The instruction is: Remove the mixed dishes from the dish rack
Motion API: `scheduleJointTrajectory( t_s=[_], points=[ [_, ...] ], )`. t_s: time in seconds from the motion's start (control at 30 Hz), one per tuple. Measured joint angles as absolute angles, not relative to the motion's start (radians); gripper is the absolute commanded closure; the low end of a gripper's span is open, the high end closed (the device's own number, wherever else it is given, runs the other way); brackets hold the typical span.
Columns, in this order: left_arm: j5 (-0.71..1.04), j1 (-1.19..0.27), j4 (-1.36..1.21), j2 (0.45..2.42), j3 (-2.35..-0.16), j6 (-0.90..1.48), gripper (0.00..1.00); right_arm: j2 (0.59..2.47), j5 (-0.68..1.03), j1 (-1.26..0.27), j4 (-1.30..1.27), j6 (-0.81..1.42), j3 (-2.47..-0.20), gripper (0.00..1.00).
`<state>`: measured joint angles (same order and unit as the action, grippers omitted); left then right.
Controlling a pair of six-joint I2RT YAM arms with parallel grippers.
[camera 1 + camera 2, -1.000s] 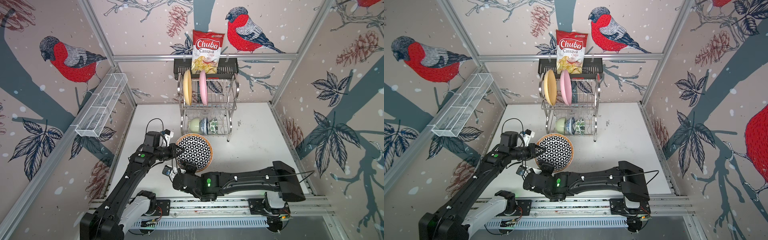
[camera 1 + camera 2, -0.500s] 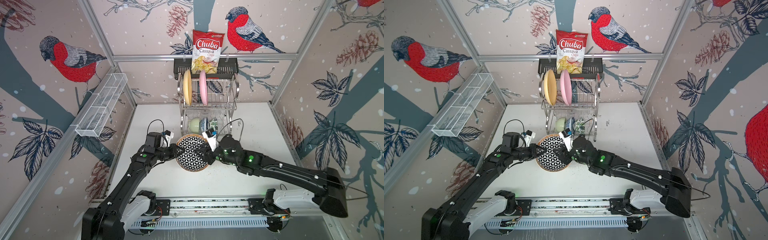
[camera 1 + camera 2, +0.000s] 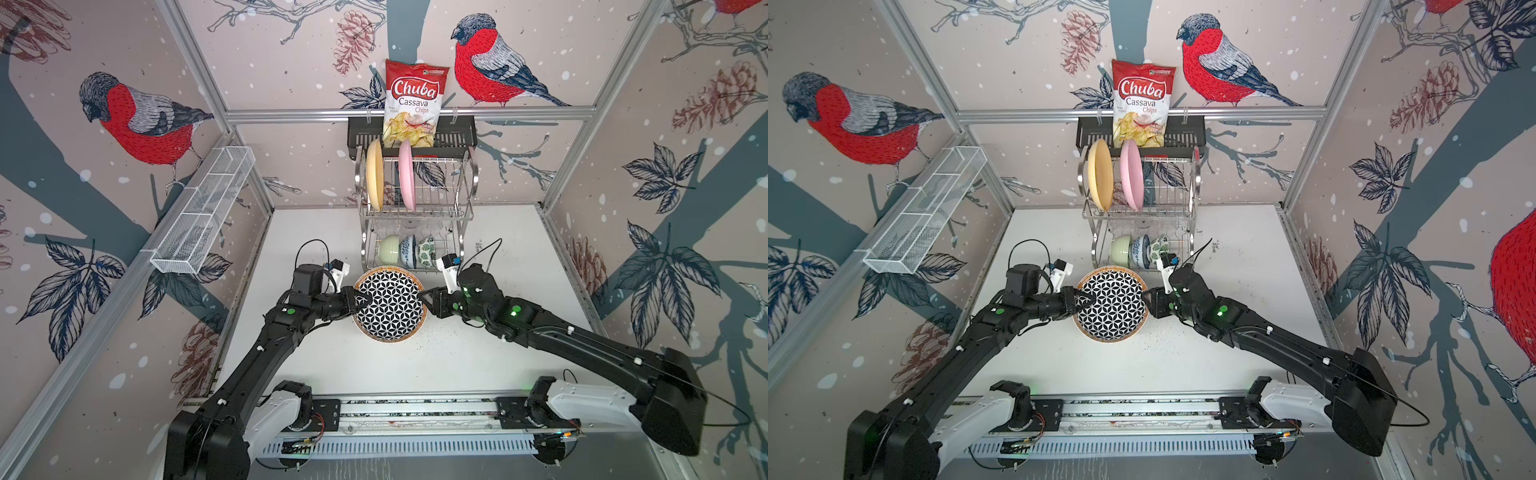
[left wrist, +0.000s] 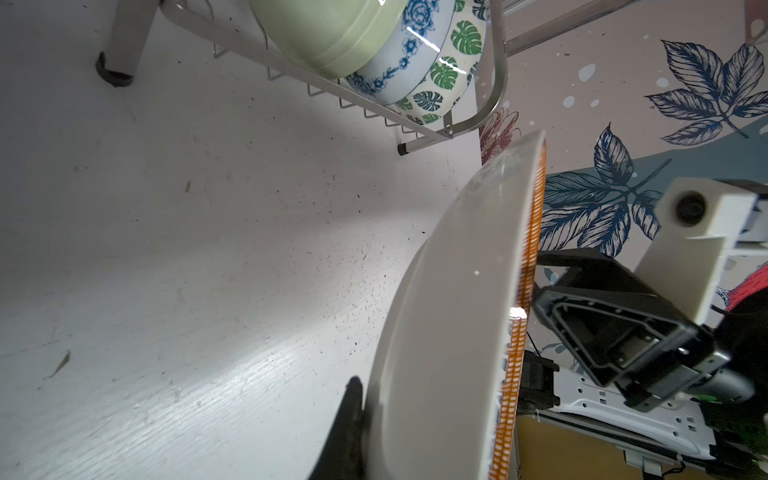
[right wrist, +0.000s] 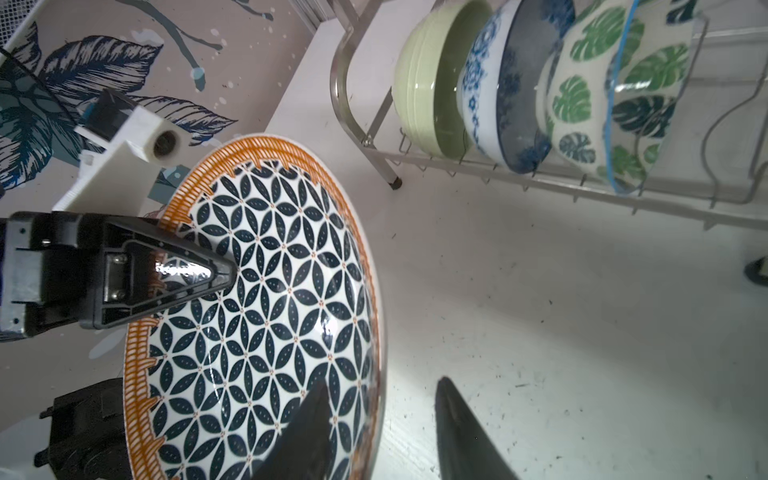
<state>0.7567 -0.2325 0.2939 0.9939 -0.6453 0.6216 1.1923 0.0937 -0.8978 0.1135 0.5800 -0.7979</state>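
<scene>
So the white plate (image 3: 390,305), the one with the dark flower pattern and orange rim, is out of the dish rack (image 3: 465,212). It sits between the two arms, just in front of the rack's lower tier, patterned face up in both top views. The left hand (image 3: 360,300) is pinching its left rim, one finger on the pattern and one on the plain white underside. The right hand (image 3: 426,297) is at the opposite rim with its fingers (image 5: 307,428) spread either side of the edge. The right wrist view shows a clear gap on the outer side, so no real grip there.

The cream-yellow plate (image 3: 374,174) and pink plate (image 3: 406,174) stand upright on the top tier. The pale green bowl (image 3: 388,248), blue-white bowl (image 3: 408,251) and leaf-print bowl (image 3: 427,249) lean together on the bottom tier.
</scene>
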Motion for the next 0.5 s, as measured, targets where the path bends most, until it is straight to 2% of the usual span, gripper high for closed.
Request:
scheduleJointTrajectory(
  t_s=[0.17,0.27,0.37,0.5],
  points=[
    [0.755,-0.233,0.277,0.997,-0.625,0.620,1.00,1.237,0.147,-0.899,0.071,0.633,-0.783,0.92],
    [0.756,-0.240,0.255,0.997,-0.600,0.603,1.00,1.248,0.130,-0.894,0.038,0.695,-0.770,1.00],
    [0.728,-0.279,0.243,0.995,-0.575,0.621,1.00,1.249,0.132,-0.896,0.036,0.711,-0.748,1.00],
    [0.588,-0.409,0.244,0.997,-0.553,0.651,1.00,1.248,0.128,-0.896,0.062,0.735,-0.704,1.00]
  ],
)
